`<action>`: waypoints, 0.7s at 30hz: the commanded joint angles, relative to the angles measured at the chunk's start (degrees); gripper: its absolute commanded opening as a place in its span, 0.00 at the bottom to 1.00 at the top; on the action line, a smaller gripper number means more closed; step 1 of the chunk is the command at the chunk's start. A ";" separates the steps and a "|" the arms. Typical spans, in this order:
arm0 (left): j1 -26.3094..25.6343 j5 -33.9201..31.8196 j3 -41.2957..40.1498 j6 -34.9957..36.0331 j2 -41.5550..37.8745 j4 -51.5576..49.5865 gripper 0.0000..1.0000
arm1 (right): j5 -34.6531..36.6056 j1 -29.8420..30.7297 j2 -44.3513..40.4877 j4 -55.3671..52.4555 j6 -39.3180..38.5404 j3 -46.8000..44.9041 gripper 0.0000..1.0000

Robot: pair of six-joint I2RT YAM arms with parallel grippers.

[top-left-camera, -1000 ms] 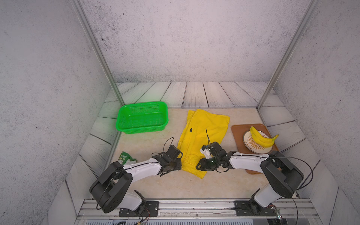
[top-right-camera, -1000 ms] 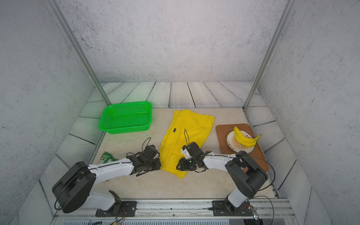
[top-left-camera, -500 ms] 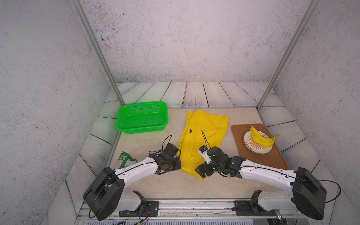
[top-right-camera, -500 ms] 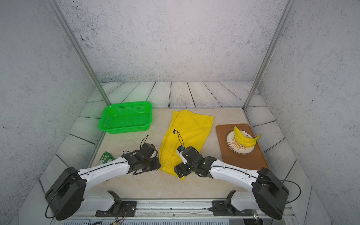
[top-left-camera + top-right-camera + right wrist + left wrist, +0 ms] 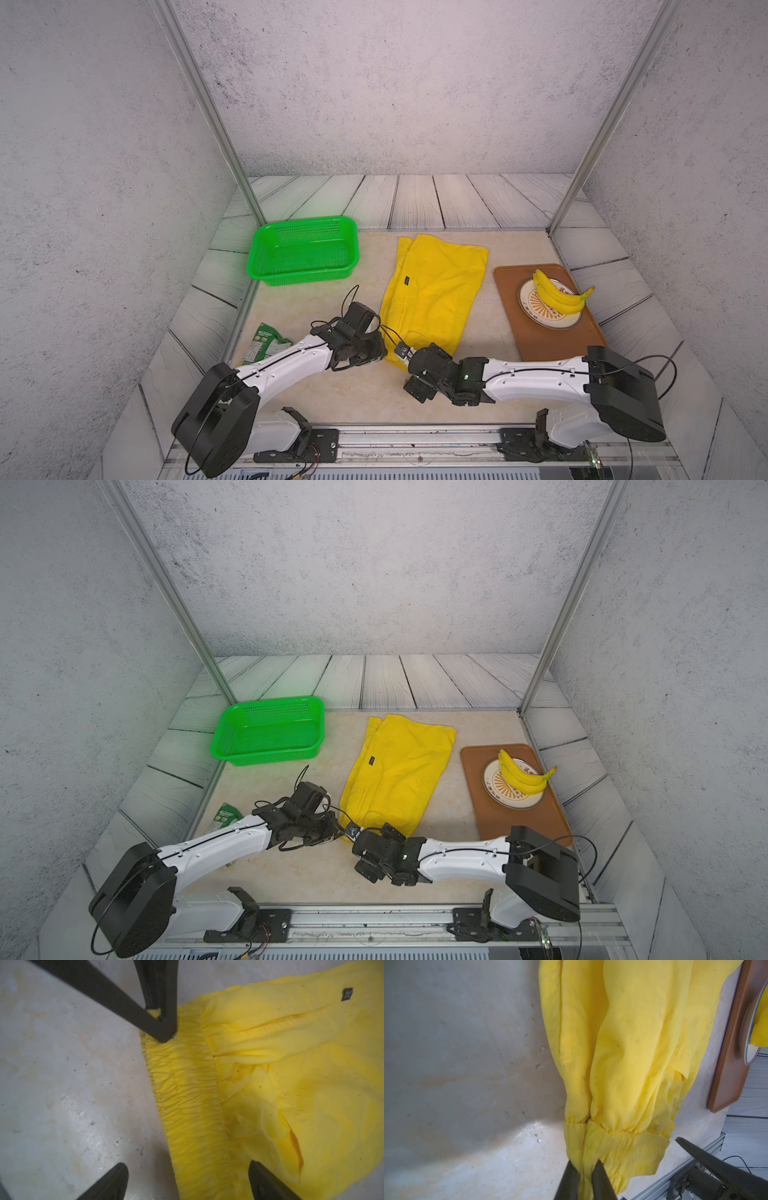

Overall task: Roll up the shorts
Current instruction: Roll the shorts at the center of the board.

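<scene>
L claw [image 5: 584, 1167] was clamped tight on one corner of the shorts' [image 5: 436, 291] elastic waistband [image 5: 187, 1088], per my wrist cam. R claw [image 5: 187, 1165] stood wide apart just beside the L claw, gripping nothing, w/ one finger on each side of the waistband. Whether they touched cloth, I couldn't tell. The yellow shorts lay flat on the bench [image 5: 353, 395], unrolled, stretching away from both claws toward the back wall. A green basket [image 5: 303, 249] sat well beyond the L claw, apart from the fabric. Bananas [image 5: 557, 295] rested on a plate [image 5: 540, 318] on a brown tray [image 5: 540, 345], off to the R claw's outer side.
</scene>
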 commanded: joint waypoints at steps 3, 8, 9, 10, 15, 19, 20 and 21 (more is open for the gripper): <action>1.78 2.80 -0.51 -1.95 -1.00 2.13 0.00 | 8.85 1.38 5.42 2.40 1.30 2.46 0.91; 2.70 3.16 -0.93 -2.61 -1.77 2.42 0.00 | 12.76 2.39 10.05 4.24 3.20 3.32 0.92; 2.95 3.49 -0.96 -2.70 -1.80 2.60 0.00 | 14.06 2.54 11.01 4.48 3.82 3.45 0.92; 3.19 3.83 -0.96 -2.85 -1.71 2.67 0.00 | 15.89 2.62 12.05 3.96 4.84 3.74 0.92; 4.32 4.48 -1.20 -2.92 -1.77 2.10 0.00 | 22.03 2.68 14.64 1.80 6.98 4.61 0.77; 5.56 3.26 -1.60 -2.79 -2.06 0.68 0.00 | 22.56 2.85 13.53 0.00 6.78 4.43 0.50; 5.77 2.86 -1.53 -2.62 -2.06 0.26 0.00 | 21.69 2.86 13.09 -0.04 6.01 4.32 0.47; 6.14 2.79 -1.53 -2.61 -1.93 0.00 0.00 | 20.69 3.01 12.78 -0.02 5.10 4.20 0.40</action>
